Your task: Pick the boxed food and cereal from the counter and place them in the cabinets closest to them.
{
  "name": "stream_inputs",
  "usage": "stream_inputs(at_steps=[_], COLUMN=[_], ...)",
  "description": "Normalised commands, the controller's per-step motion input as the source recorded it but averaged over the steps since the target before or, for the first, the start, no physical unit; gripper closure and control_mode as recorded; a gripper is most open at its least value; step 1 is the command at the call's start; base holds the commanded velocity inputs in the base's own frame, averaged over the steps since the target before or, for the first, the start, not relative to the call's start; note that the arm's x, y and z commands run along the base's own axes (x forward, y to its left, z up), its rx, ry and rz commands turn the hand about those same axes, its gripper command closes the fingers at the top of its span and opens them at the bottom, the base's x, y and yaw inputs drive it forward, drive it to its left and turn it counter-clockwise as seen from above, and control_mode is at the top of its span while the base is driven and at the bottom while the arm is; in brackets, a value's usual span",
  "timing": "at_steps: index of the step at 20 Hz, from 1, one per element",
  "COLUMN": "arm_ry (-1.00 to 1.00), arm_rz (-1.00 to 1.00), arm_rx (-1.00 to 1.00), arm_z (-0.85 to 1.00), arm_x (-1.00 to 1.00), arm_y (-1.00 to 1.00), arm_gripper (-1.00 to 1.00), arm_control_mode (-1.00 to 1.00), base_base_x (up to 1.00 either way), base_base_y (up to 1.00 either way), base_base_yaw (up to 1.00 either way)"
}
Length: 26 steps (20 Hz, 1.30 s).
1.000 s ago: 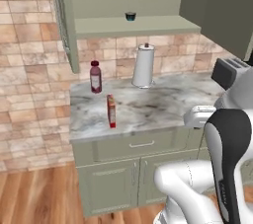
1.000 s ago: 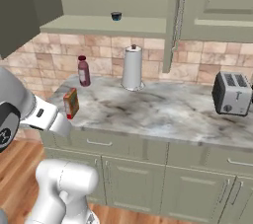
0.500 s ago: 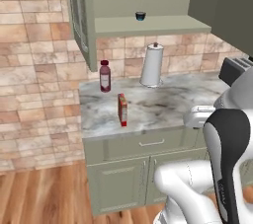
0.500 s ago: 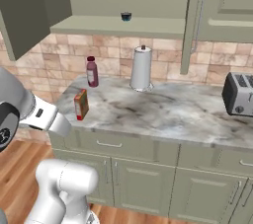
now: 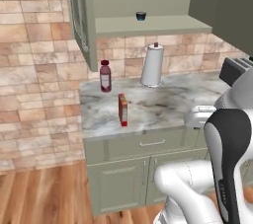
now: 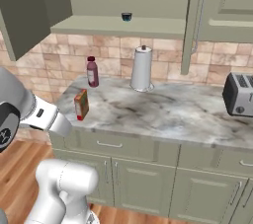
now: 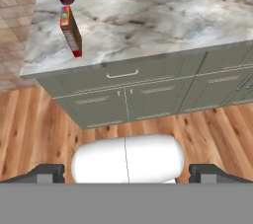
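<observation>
A small red and orange box (image 5: 122, 109) (image 6: 81, 104) stands upright near the counter's left front corner, also seen at the upper left of the hand view (image 7: 70, 30). Above it the olive-green wall cabinet (image 5: 148, 23) (image 6: 118, 25) has both doors swung open, and its shelf is bare except for a small dark cup (image 5: 141, 16) (image 6: 127, 17). My gripper (image 7: 126, 176) is open and holds nothing. It hangs above counter height in front of the counter, well away from the box.
A dark red bottle (image 5: 105, 76) (image 6: 92, 71) stands behind the box. A paper towel roll (image 5: 152, 65) (image 6: 141, 68) sits against the brick backsplash. A toaster (image 6: 239, 93) (image 5: 234, 69) is at the right. The open left door (image 5: 81, 16) overhangs the counter's left end.
Between the oldest frames and half a second ago the whole picture shifted right, so the camera moved. Since then it holds still. The things on the counter have not moved.
</observation>
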Motion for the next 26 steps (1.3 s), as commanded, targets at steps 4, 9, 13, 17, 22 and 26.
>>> stream_inputs(at_steps=[4,9,13,17,22,26], arm_ry=[0.00,0.00,0.00,0.00,-0.01,0.00], arm_rz=[0.00,0.00,0.00,0.00,0.00,0.00], arm_rx=[0.00,0.00,0.00,0.00,0.00,0.00], arm_z=[0.00,0.00,0.00,0.00,0.00,0.00], arm_x=[0.00,0.00,0.00,0.00,0.00,0.00], arm_y=[0.00,0.00,0.00,0.00,0.02,0.00], arm_gripper=[-1.00,-1.00,-1.00,-1.00,-1.00,-1.00], arm_control_mode=[1.00,1.00,1.00,1.00,-1.00,-1.00], base_base_x=[0.38,0.46,0.46,0.43,0.28,0.00], base_base_y=[0.04,0.05,0.06,0.09,0.09,0.00], base_base_yaw=[0.00,0.00,0.00,0.00,0.00,0.00])
